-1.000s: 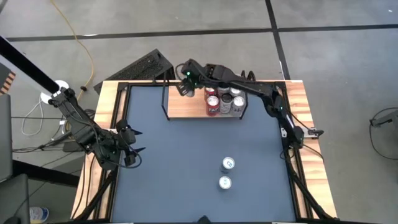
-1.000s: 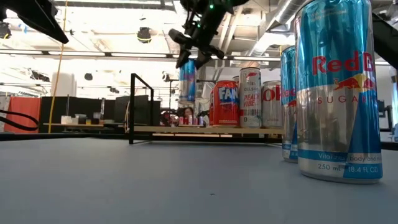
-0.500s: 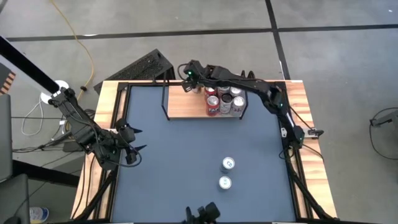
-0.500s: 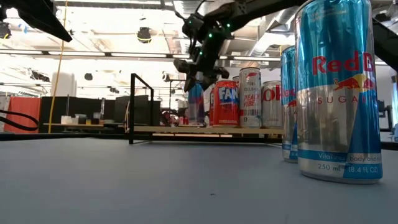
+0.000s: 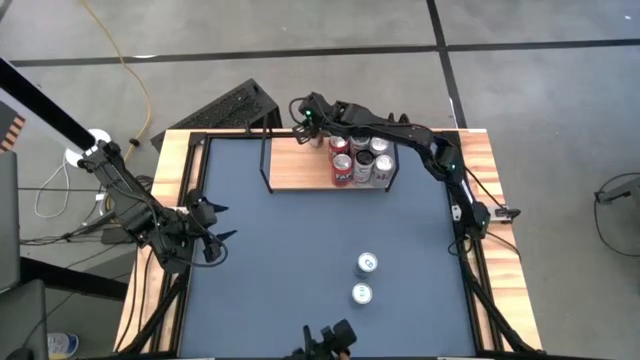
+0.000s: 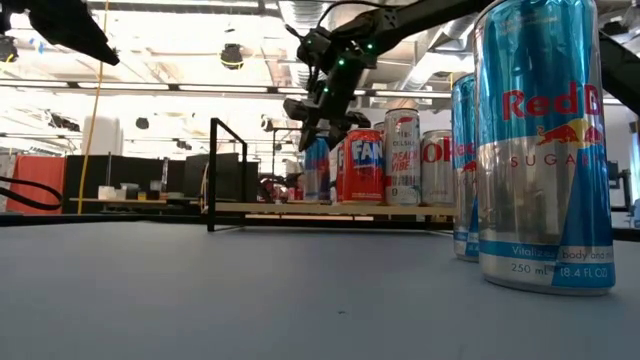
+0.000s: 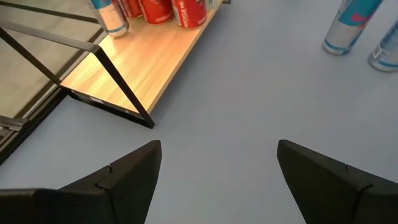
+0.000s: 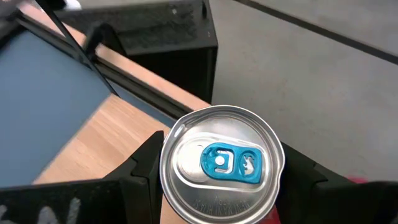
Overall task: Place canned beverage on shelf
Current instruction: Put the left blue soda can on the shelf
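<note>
A slim blue-and-silver can (image 6: 318, 170) stands upright at the shelf's far side, left of the red cans (image 6: 360, 165). My right gripper (image 6: 322, 128) is shut on its top end, seen from above in the high view (image 5: 316, 128). The shelf (image 5: 300, 172) is a light-wood board with a black wire frame at the table's far edge, and several cans (image 5: 362, 162) stand on its right half. My left gripper (image 5: 215, 228) hangs open over the table's left side, with nothing between its fingers (image 7: 124, 180). My right gripper pinches the can's upper wall just under the rim (image 8: 166, 180) between its two fingers (image 8: 138, 171), one on each side. It comes slanting down from the right. The can stands upright, and its base (image 7: 115, 27) is at the shelf board's level.
Two more blue cans (image 5: 367, 263) (image 5: 361, 293) stand on the dark table top toward the near right, large in the low view (image 6: 540, 150). The shelf's left half (image 7: 143, 62) is bare wood. A thick black block (image 5: 235, 108) lies beyond the table's far edge.
My right gripper has gone down and a little toward the table's right with the can, still shut on it. The can, which hung well above the shelf board, now stands upright at board level beside the red cans.
</note>
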